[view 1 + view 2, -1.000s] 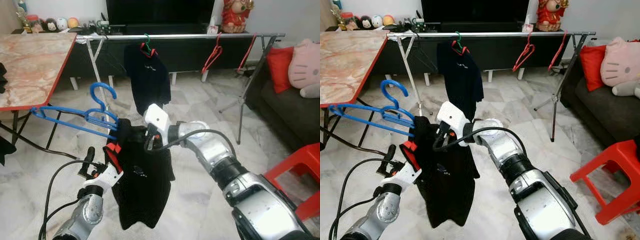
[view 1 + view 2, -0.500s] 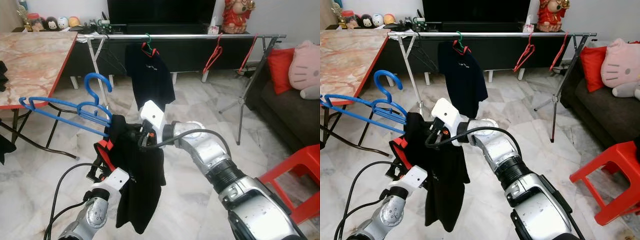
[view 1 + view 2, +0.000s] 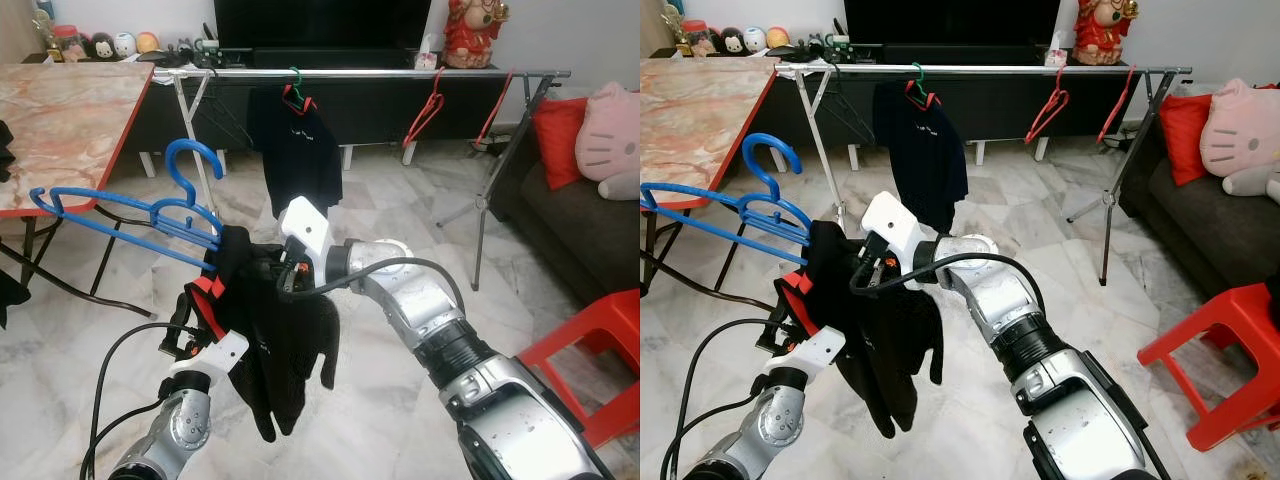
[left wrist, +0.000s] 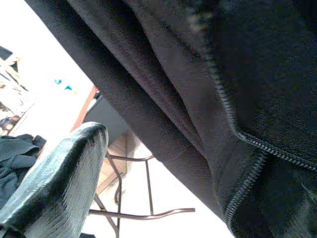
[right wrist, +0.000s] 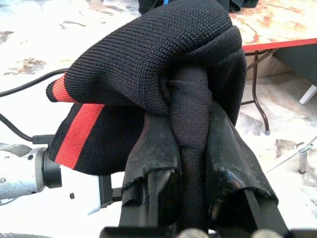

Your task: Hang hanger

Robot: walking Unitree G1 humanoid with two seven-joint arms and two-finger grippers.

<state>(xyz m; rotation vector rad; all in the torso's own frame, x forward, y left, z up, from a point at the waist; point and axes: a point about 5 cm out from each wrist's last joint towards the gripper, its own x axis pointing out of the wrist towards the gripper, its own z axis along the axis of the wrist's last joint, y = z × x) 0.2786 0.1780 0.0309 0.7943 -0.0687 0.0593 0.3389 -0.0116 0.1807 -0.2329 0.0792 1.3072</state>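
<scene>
Change: we see the black shirt (image 3: 275,340) bunched more than before
Right end effector (image 5: 190,163): clenched on shirt
Left end effector (image 3: 195,335): grip unclear to us
Blue hanger (image 3: 150,215): left of centre

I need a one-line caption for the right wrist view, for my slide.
Right tool pinching a bunched black shirt with a red stripe.

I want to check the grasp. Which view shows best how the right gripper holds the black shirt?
The right wrist view: both fingers pinch a fold of the black shirt. In the eye views, the right gripper is visible at the top of the shirt, but smaller.
</scene>
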